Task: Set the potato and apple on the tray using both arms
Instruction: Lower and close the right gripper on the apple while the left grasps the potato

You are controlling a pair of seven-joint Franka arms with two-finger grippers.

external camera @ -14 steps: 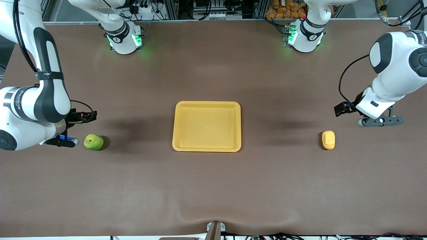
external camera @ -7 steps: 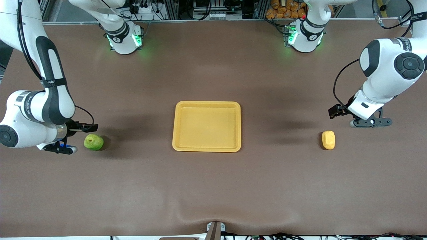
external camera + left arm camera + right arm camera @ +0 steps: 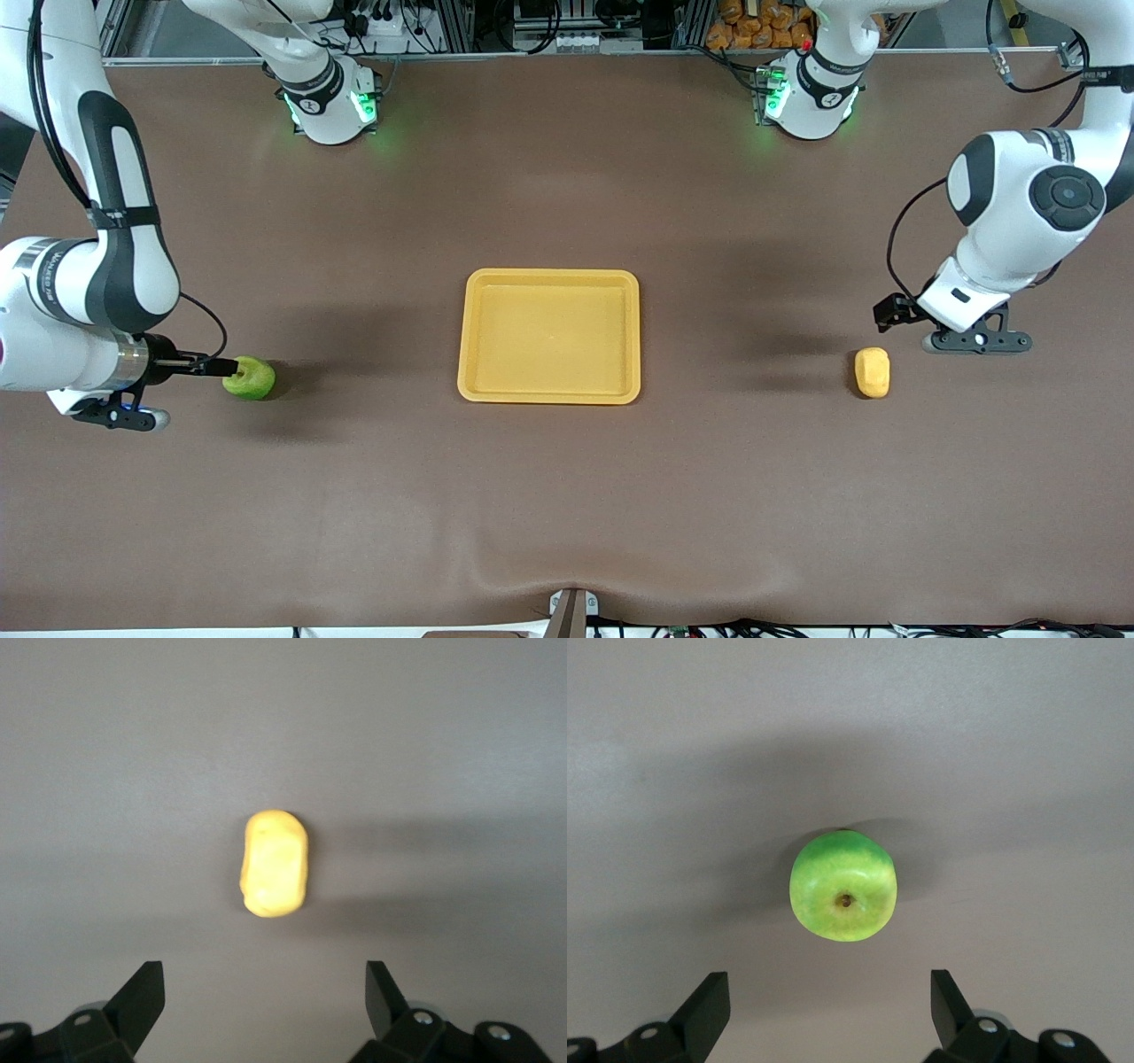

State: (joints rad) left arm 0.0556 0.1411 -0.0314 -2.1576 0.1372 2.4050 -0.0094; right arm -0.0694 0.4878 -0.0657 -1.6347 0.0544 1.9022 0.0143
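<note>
The apple (image 3: 843,887) sits on the table (image 3: 567,496), out ahead of the right gripper (image 3: 830,1005), in line with the gap between its two fingers (image 3: 707,1003). Those fingers are spread wide and hold nothing. The apple is round and smooth, so it may roll or slip. It looks hard and light. The best hold is probably across its fat middle, one finger on each side.

The potato (image 3: 275,863) lies on the table ahead of the left gripper (image 3: 266,1005), also lined up with the gap between its fingers (image 3: 142,997). These fingers are wide apart and empty too. The potato looks small, light and a bit lumpy. It is long one way, so pinching its narrow sides should work best.

The tray (image 3: 549,394) waits empty in the middle of the table, well apart from both.
</note>
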